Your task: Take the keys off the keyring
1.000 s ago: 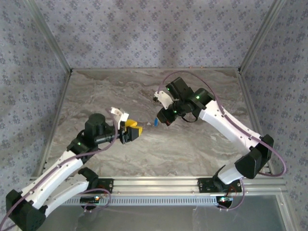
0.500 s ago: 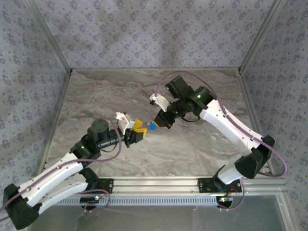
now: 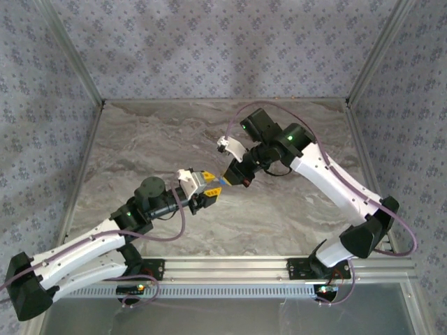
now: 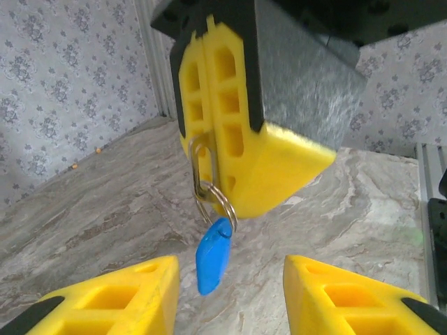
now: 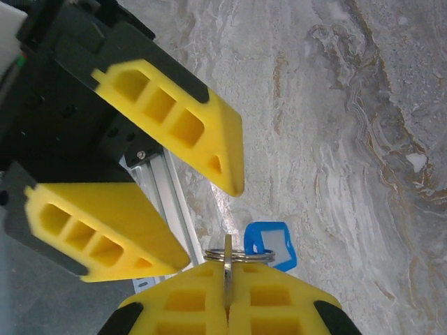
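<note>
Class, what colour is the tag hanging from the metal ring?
The tag is bright blue; it shows clearest in the left wrist view.

The right gripper (image 5: 228,271) pinches the keys (image 5: 228,250) by a thin metal blade, perhaps a key. The ring (image 5: 244,256) and blue tag (image 5: 271,241) poke just past its fingertips. Left of the tag, the left gripper (image 5: 206,223) is partly open over the marbled table (image 5: 349,139).

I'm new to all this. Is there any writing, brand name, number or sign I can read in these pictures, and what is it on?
No text can be read in these pictures.
Blue tag on the keys: its white label window looks blank.
Wallpaper: a repeated floral pattern, no letters.
Table: marbled veining, no markings.
</note>
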`<action>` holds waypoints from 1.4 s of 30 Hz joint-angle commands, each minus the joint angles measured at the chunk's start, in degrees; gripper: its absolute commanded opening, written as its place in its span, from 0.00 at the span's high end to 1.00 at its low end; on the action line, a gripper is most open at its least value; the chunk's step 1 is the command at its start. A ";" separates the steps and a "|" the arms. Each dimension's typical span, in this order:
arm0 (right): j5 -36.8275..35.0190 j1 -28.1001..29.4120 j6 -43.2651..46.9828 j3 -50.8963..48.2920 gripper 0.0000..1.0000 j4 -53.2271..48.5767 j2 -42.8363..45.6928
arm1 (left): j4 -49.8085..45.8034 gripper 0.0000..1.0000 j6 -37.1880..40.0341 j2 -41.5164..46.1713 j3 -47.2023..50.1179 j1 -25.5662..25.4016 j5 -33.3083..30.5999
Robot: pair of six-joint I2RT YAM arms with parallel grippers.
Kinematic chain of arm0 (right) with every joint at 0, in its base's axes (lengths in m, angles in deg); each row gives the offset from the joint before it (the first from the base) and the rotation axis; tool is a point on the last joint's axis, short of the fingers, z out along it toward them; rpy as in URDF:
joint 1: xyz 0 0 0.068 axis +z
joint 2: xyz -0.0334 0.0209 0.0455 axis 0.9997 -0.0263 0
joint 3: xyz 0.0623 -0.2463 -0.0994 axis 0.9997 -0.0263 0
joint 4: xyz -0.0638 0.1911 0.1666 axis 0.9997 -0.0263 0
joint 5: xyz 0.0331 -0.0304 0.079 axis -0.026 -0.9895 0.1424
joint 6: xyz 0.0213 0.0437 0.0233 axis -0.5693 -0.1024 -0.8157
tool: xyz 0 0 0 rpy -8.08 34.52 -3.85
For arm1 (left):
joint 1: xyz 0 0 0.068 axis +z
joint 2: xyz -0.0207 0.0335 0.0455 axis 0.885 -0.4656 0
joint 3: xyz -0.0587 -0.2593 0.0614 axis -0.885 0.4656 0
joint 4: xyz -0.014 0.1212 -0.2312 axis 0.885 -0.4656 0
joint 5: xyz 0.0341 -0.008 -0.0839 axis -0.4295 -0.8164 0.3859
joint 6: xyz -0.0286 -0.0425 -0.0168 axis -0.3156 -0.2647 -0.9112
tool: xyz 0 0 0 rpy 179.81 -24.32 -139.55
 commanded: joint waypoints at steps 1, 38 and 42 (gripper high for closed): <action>-3.25 0.71 -0.68 3.45 1.00 -6.05 -1.83 | 2.87 0.56 1.85 0.02 0.24 -0.42 -1.94; 0.39 0.98 -1.12 5.83 1.00 -8.59 -4.47 | 9.50 0.81 2.58 -5.51 -1.18 -0.50 0.88; 0.31 0.98 -1.31 5.91 1.00 -8.44 -4.48 | 8.76 0.83 2.54 -5.27 -2.15 -0.45 2.23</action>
